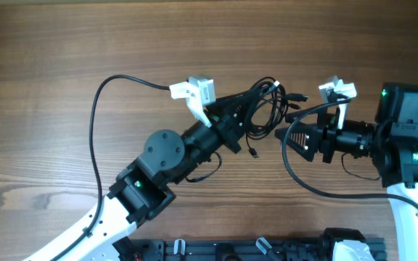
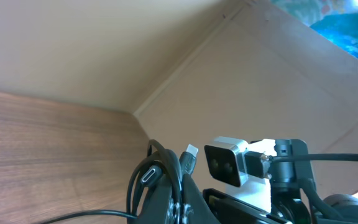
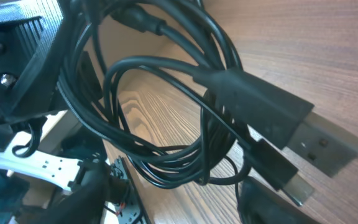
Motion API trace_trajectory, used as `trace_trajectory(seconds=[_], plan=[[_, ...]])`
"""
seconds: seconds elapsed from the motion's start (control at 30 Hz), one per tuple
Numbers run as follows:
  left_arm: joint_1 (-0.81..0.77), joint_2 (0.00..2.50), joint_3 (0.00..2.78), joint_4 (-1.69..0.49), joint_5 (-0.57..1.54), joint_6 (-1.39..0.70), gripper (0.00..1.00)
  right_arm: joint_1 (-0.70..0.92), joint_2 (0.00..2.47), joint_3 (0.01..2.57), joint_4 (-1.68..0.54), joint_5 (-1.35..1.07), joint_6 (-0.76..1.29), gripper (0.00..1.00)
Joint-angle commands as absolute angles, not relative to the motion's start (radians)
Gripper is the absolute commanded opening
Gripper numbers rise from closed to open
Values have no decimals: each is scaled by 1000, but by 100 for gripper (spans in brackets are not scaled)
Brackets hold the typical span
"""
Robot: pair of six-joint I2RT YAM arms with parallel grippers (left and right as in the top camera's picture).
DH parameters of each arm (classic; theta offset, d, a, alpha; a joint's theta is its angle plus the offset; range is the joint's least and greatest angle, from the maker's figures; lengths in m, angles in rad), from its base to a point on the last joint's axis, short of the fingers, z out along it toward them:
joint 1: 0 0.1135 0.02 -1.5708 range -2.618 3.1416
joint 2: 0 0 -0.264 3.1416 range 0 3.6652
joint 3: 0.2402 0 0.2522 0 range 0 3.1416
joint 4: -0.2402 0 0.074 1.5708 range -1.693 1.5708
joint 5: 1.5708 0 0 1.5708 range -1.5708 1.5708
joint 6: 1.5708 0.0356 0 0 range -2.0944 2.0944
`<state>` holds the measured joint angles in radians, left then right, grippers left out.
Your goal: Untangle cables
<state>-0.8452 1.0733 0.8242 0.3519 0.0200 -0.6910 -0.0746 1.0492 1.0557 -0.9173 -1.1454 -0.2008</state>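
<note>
The cables (image 1: 264,107) are thin black wires in a tangled bundle at the table's middle, with small plugs hanging off it. My left gripper (image 1: 239,116) is shut on the bundle's left side and holds it raised. In the left wrist view the fingers (image 2: 182,200) pinch the strands, and a USB-C plug (image 2: 150,175) sticks up beside them. My right gripper (image 1: 287,135) is open just right of the bundle. In the right wrist view the loops (image 3: 160,124) and a USB-A plug (image 3: 319,138) hang in front of its spread fingers (image 3: 179,208).
A thicker black arm cable (image 1: 93,138) arcs over the table left of the left arm. Another arm cable (image 1: 303,181) loops below the right gripper. The wooden table (image 1: 64,43) stretches all around. A black rail (image 1: 252,250) runs along the front edge.
</note>
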Motion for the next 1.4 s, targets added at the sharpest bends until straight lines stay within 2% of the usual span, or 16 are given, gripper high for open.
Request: trace_trajectory(seconds=[0.0,0.17,0.27,0.33,0.37,0.53,0.77,1.0,1.33,1.37], plan=[[-862,1083,837,371,17,-697,4,-76,1055,1068,-913,-1180,-233,49],[-862,1083,837,371,19,-697,4,-76,1055,1068,-910,-1180,-235,40],[-862,1083,837,374,33,-697,4,-76,1055,1068,-908,-1180,-236,27],[-862,1083,837,374,33,-697,4,-76,1055,1068,-905,-1180,-236,9],[-862,1083,837,374,33,-697,4,-76,1055,1068,-906,-1180,-235,4],[-862,1083,837,374,33,-697,4,-76,1055,1068,-906,-1152,-233,4],[-861,1083,837,374,10,-685,4,-76,1055,1068,-929,-801,-26,4],[-862,1083,837,374,11,-686,4,-76,1055,1068,-937,-633,97,4],[-862,1083,837,374,116,-686,4,-76,1055,1068,-928,-591,171,4],[-862,1083,837,374,116,-686,4,-76,1055,1068,-928,-591,186,7]])
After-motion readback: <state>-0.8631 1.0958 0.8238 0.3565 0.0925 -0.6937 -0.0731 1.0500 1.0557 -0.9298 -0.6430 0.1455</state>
